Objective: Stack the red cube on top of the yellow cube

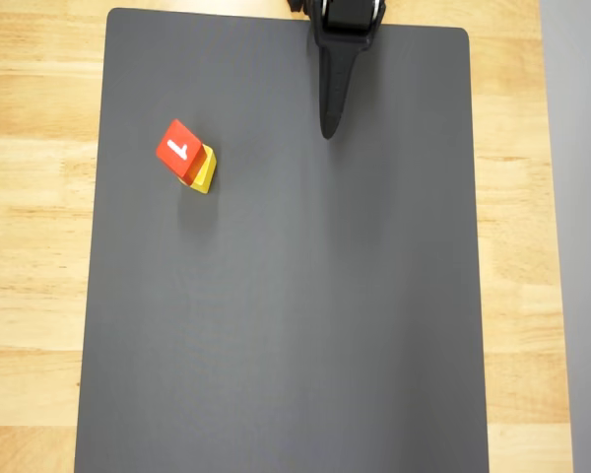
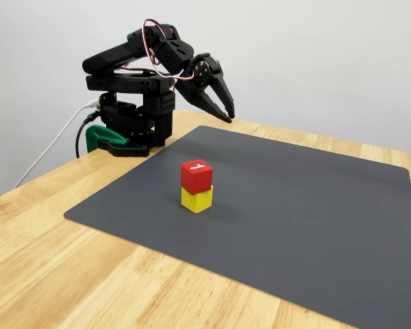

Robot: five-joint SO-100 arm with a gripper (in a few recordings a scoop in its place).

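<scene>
I saw the red cube point(image 2: 196, 175), white "1" on top, sitting on the yellow cube point(image 2: 196, 199), slightly askew, on the dark mat point(image 2: 294, 226) over the bench point(image 2: 68, 274). The hand point(image 2: 227, 114) hung well apart near the mat's far edge, clenched and grasping nothing.

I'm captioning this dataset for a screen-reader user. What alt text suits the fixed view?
A red cube marked "1" sits stacked on a yellow cube toward the left side of a dark grey mat on a wooden table. Behind them, a black robot arm is folded back, its gripper hanging apart from the stack, holding nothing.
</scene>
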